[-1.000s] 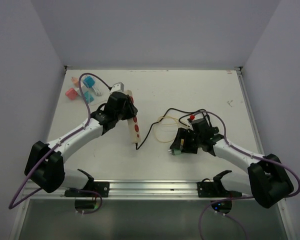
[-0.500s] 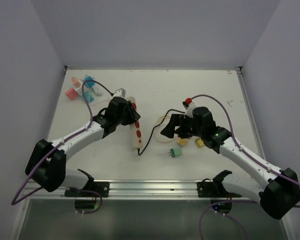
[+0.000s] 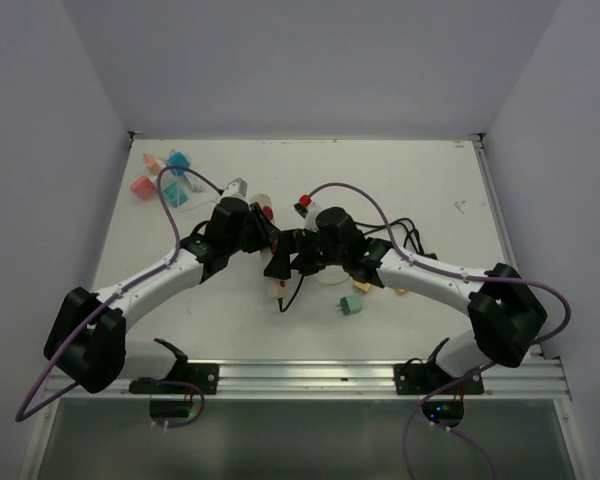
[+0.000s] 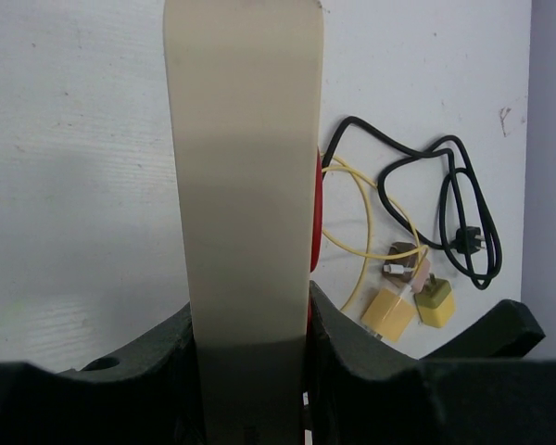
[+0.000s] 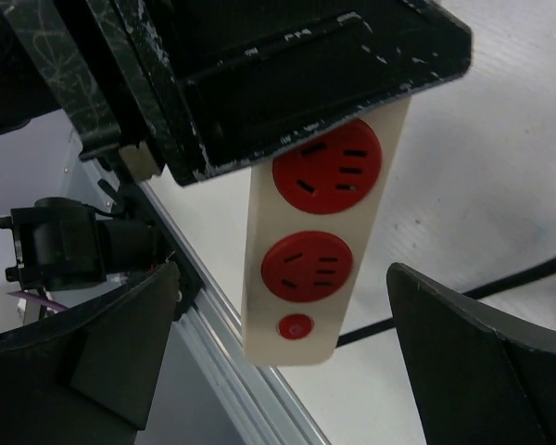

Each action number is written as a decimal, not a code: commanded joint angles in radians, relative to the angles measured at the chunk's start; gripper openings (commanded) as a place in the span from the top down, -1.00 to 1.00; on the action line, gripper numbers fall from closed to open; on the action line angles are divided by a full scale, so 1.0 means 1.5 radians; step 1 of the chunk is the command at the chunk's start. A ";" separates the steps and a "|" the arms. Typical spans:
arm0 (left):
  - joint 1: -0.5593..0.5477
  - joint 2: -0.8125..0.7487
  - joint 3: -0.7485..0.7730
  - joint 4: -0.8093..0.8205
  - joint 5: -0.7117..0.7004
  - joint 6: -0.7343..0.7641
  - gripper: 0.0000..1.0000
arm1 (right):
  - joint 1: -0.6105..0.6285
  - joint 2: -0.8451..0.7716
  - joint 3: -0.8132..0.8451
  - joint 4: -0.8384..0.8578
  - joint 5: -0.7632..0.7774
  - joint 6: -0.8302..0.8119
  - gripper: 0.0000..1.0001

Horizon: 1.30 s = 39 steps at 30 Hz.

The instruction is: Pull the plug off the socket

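While left hand [image 4: 250, 357] clamps power strip [image 5: 326, 227], right hand [image 5: 296, 348] spread wide above its free end.

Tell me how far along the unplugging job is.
Done: the left gripper clamps the power strip, and a green plug lies loose on the table. In hand: the right gripper hangs open, straddling the strip's near end, where both red sockets are empty. Left: grasping and pulling a plug; whether one is seated further up is hidden behind the left gripper.
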 commanded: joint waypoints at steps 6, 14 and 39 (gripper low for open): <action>0.003 -0.053 -0.003 0.078 -0.002 -0.018 1.00 | 0.030 0.071 0.067 0.054 -0.025 0.004 -0.45; 0.013 -0.086 0.010 0.036 -0.021 -0.004 0.53 | 0.029 0.070 0.081 -0.004 0.039 -0.033 1.00; 0.033 -0.499 -0.077 -0.230 -0.299 0.180 -0.99 | -0.379 0.233 0.461 -0.280 0.361 -0.178 1.00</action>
